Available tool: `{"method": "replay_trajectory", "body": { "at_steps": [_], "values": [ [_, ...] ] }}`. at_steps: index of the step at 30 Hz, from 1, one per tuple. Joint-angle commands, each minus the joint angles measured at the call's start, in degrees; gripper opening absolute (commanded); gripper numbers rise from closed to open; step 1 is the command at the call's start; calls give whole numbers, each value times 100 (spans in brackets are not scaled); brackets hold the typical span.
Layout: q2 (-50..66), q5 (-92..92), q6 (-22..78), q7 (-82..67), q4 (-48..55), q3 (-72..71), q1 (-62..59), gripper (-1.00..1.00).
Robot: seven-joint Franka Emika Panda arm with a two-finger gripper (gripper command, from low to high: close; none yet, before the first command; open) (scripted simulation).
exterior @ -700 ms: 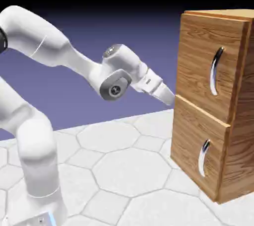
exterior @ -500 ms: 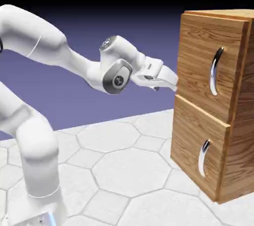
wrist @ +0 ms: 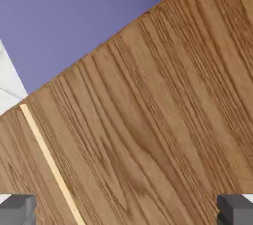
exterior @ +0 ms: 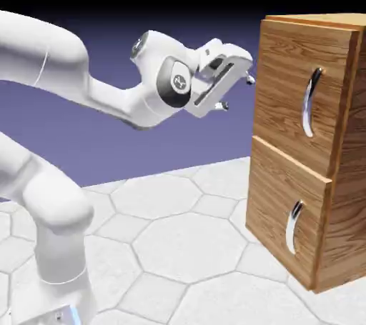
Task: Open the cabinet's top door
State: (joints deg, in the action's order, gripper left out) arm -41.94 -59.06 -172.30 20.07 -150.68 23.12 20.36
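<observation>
The warm brown wood-grain cabinet (exterior: 336, 173) stands at the exterior view's right. Its top door (exterior: 286, 81) is shut and carries a long curved silver handle (exterior: 309, 102). My gripper (exterior: 237, 92) hovers open just left of the door's left edge, at the height of its upper half, rolled and touching nothing. In the hand view the door's wood (wrist: 163, 110) fills most of the picture, a pale seam (wrist: 49, 162) crosses the lower left, and the handle is out of view. My gripper (wrist: 126, 211) shows both fingertips (wrist: 17, 209) far apart.
Below the top door sits the lower panel (exterior: 275, 209) with its shorter silver handle (exterior: 293, 227). The white hexagon-tiled table (exterior: 179, 245) stretches between the robot's base and the cabinet. The arm's elbow (exterior: 50, 59) stands high at the left.
The hand has risen from the seam between the two panels to the top door's upper half and rolled over. The door has not moved.
</observation>
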Motion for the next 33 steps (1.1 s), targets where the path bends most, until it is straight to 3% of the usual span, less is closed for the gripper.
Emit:
{"method": "replay_trajectory", "body": {
  "at_steps": [1, 33],
  "values": [
    [-39, -250, 7, -95, 44, 98, 83, 0],
    [-1292, -8225, 238, -3118, 1437, 3219, 2740, 0]
  ]
}}
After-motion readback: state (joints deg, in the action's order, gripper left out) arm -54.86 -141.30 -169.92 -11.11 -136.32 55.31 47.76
